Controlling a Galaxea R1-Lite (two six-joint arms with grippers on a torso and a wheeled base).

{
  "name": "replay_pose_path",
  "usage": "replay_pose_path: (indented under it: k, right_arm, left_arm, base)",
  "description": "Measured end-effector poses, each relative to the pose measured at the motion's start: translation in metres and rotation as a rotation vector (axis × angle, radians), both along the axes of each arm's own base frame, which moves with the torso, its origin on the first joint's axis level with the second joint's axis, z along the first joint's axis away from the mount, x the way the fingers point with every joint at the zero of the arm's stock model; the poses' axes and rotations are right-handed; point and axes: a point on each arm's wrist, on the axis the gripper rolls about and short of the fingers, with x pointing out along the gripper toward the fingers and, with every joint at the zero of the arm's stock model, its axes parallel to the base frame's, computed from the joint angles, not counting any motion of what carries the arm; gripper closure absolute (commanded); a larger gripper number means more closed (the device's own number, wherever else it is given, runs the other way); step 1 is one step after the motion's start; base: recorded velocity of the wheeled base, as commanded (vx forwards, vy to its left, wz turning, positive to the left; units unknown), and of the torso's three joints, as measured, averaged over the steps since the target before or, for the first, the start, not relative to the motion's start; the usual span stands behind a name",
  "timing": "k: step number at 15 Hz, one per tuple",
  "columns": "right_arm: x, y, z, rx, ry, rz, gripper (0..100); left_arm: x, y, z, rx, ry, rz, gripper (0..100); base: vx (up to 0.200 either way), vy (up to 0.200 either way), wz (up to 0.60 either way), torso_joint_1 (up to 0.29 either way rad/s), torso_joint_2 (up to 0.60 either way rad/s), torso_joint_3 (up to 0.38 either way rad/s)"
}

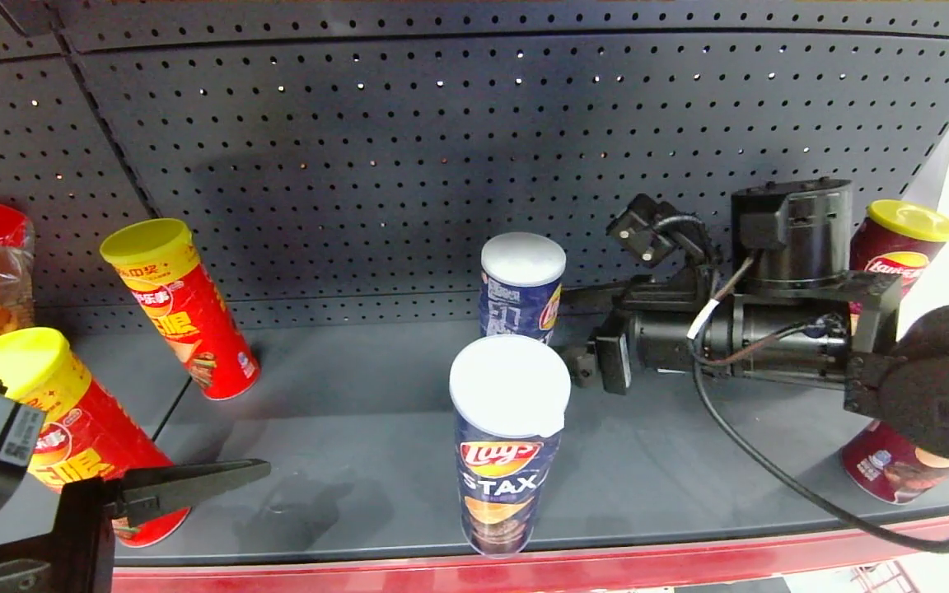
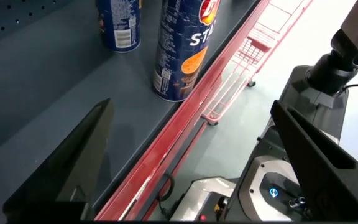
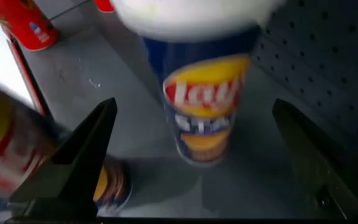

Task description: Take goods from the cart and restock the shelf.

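Right gripper spread wide, empty; rear blue can upright just ahead of its fingertips, not touching. Left gripper spread, empty; front blue can farther ahead at shelf edge

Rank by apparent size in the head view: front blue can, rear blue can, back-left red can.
Largest: front blue can, nearest the camera.
Then: back-left red can.
Smallest: rear blue can, partly hidden.

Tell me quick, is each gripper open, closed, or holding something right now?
Left gripper: open, holding nothing.
Right gripper: open, holding nothing.
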Motion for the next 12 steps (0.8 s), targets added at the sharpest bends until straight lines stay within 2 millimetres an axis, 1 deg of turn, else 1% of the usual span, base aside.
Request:
replay_pose_path:
  k: [4, 7, 12]
  right_arm:
    - [-0.027, -0.025, -0.001, -0.02, 0.004, -0.076, 0]
    - [-0.05, -0.045, -0.002, -0.021, 0.015, -0.138, 0]
    - [-0.109, -0.083, -0.001, 0.013, -0.033, -0.167, 0]
  left_arm:
    - [0.008, -0.005, -0.001, 0.011, 0.03, 0.013, 0]
    - [0.021, -0.008, -0.004, 0.033, 0.062, 0.051, 0]
    - [0.056, -0.019, -0.015, 0.106, 0.148, 0.118, 0]
  base:
    - [0.0, 0.0, 0.0, 0.0, 0.0, 0.0]
    - [0.0, 0.0, 0.0, 0.0, 0.0, 0.0]
    - [0.0, 0.0, 0.0, 0.0, 0.0, 0.0]
